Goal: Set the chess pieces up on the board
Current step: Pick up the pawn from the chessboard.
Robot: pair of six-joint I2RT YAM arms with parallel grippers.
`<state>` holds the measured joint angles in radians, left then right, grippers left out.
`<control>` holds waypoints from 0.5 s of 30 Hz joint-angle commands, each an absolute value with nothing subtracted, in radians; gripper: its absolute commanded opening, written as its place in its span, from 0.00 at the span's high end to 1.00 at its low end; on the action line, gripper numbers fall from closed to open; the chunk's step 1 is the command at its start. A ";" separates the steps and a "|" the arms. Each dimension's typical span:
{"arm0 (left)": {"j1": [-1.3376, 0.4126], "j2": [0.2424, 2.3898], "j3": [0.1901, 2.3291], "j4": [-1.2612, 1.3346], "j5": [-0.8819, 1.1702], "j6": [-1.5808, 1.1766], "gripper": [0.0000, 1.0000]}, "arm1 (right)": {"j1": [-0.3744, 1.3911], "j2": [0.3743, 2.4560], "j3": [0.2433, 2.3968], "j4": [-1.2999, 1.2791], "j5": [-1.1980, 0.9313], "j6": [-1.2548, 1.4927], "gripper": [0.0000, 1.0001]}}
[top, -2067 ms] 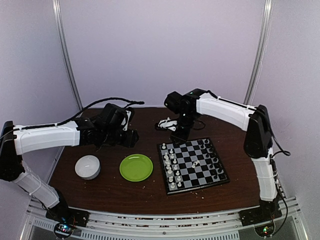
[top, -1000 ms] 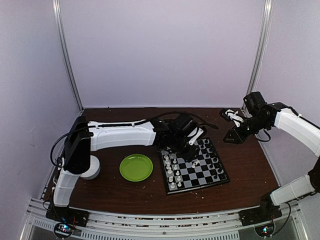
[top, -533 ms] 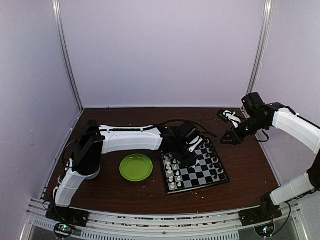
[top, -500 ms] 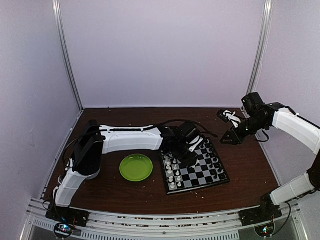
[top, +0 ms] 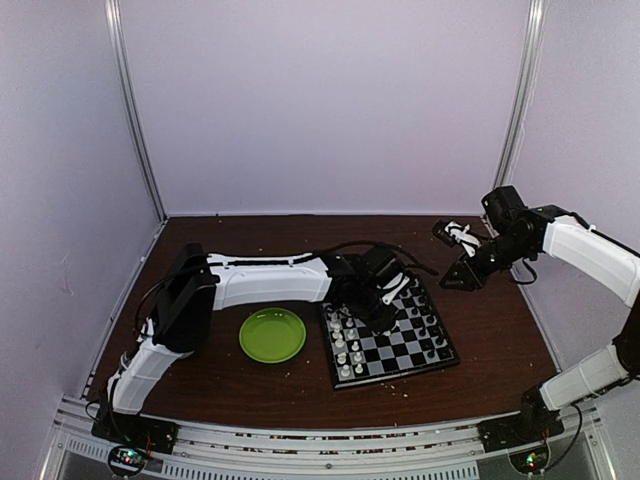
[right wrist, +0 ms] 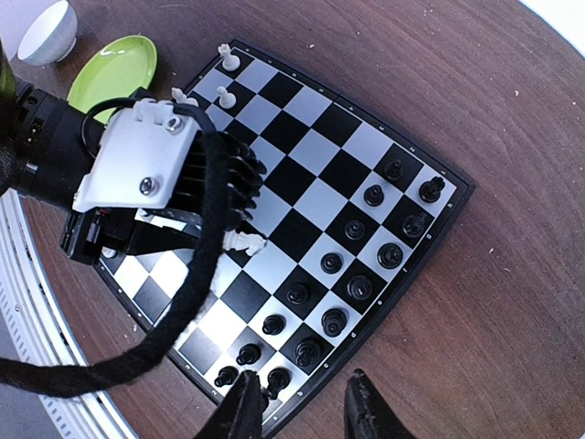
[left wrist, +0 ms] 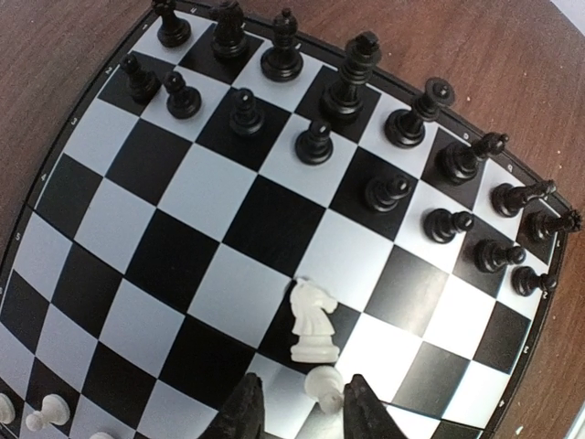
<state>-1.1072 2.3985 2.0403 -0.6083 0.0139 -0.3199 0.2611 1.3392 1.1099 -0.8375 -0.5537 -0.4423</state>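
Note:
The board (top: 400, 350) lies right of centre, with white chess pieces (top: 340, 340) along its left side and black ones (top: 430, 325) along its right. My left gripper (top: 380, 308) is low over the board's middle. In the left wrist view it (left wrist: 302, 412) is open, and a small white pawn (left wrist: 324, 384) sits between the fingers, nearer the right one. A white knight (left wrist: 313, 320) stands just beyond the pawn. Black pieces (left wrist: 315, 142) line the far edge. My right gripper (top: 452, 278) hangs open and empty off the board's far right corner, seen high above the board (right wrist: 311, 105) in its wrist view (right wrist: 304, 412).
A round green plate (top: 272, 335) lies left of the board. A white bowl (right wrist: 46, 27) stands left of the plate. My left arm (top: 260, 280) stretches across the table over the plate's far side. Pale crumbs dot the brown table (top: 490, 340).
My left arm has swung from the left side onto the board and settled lower around the pawn. My right arm has pulled away from behind the board to the right.

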 commanded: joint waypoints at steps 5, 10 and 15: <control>-1.105 2.420 2.068 -0.617 0.036 -0.307 0.72 | 0.254 1.361 1.112 -0.846 -0.569 -0.455 0.68; -1.106 2.425 2.071 -0.615 0.061 -0.305 0.68 | 0.255 1.368 1.114 -0.853 -0.572 -0.457 0.68; -1.106 2.426 2.071 -0.608 0.090 -0.297 0.68 | 0.255 1.371 1.115 -0.854 -0.574 -0.457 0.68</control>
<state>-1.1072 2.4023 2.0403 -0.6086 0.0494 -0.3183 0.2611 1.3663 1.1099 -0.8417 -0.5560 -0.4461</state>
